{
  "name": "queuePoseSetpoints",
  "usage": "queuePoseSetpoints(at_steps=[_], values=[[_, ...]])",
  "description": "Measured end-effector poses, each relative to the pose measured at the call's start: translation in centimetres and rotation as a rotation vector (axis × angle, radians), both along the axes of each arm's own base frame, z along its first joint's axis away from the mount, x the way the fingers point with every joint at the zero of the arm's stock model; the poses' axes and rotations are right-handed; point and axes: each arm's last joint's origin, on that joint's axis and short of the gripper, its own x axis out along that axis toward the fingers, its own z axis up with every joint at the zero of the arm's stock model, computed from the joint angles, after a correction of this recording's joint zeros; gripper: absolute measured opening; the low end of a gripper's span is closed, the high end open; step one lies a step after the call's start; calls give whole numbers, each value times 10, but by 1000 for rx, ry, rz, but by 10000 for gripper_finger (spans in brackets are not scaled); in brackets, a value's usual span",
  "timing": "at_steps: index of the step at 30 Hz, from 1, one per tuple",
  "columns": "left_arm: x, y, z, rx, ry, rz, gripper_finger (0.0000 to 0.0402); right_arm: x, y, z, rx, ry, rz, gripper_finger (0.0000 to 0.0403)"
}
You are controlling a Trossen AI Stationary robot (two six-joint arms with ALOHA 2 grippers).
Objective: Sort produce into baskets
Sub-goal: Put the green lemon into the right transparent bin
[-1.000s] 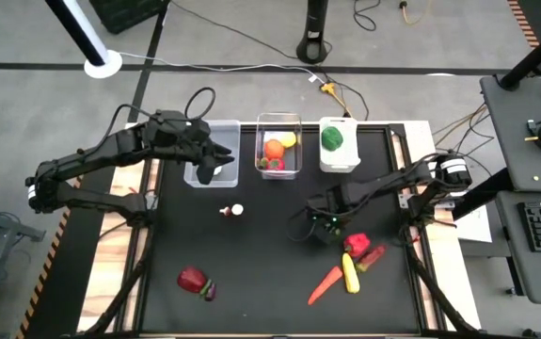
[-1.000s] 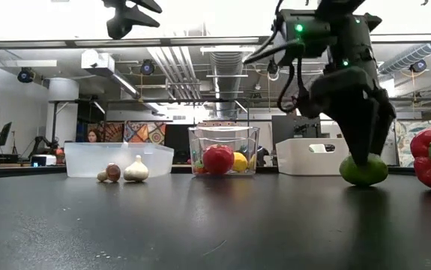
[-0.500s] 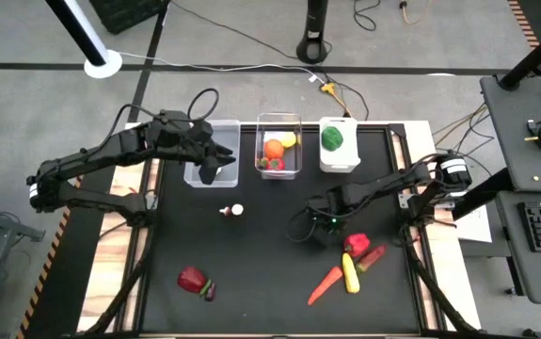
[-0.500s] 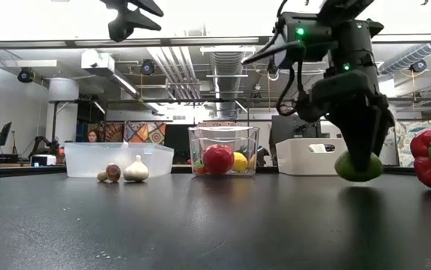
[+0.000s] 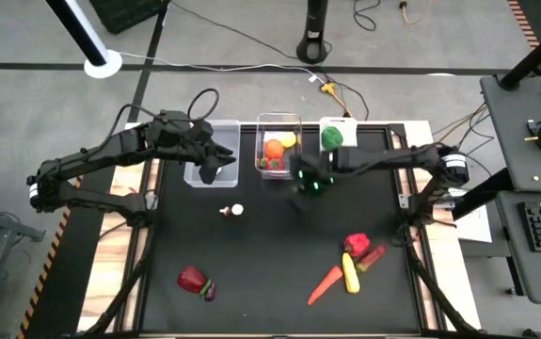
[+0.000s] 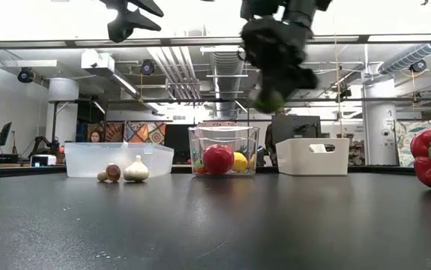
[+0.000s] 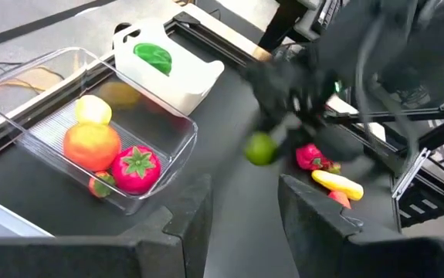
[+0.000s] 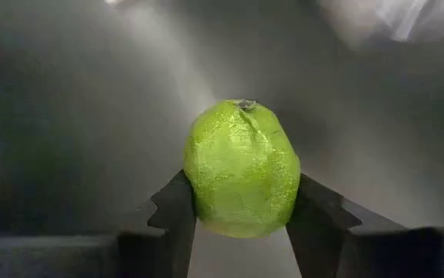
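Overhead, right gripper point(image 5: 310, 181) hangs above the black table point(image 5: 270, 273) beside the middle clear bin point(image 5: 278, 147), while left gripper point(image 5: 212, 162) hovers over the left clear bin point(image 5: 214, 151), fingers partly apart and empty. Low view: a green lime point(image 6: 267, 98) rides high in the right gripper, well above the tabletop. Left wrist view catches the lime near the white bin point(image 7: 171, 69). Right wrist view shows both fingers point(image 8: 174, 212) clamped on the lime.
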Motion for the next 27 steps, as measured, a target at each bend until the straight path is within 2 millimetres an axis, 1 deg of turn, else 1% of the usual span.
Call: queuePoseSetpoints(at_steps=[4, 8, 11, 14, 18, 21, 24, 27], values=[[0, 0, -1, -23, 6, 11, 131, 9, -38, 26, -96, -85, -33, 157], [0, 0, -1, -35, 4, 17, 131, 15, -77, 39, -166, -133, -66, 157], [-1, 0, -2, -54, 8, 27, 131, 21, -105, 35, -198, -137, -84, 158], [-1, -1, -2, -79, 12, 38, 131, 27, -130, 27, -211, -127, -114, 158], [-5, -2, -8, -132, 72, 59, 131, 34, -161, 16, -221, -114, -152, 161], [-10, -4, -15, -207, 157, 81, 131, 39, -177, 8, -218, -96, -175, 166], [-18, -11, -24, -330, 278, 67, 131, 44, -189, 6, -218, -94, -191, 167], [-24, -21, -30, -386, 380, 57, 131, 49, -200, 6, -227, -98, -190, 167]])
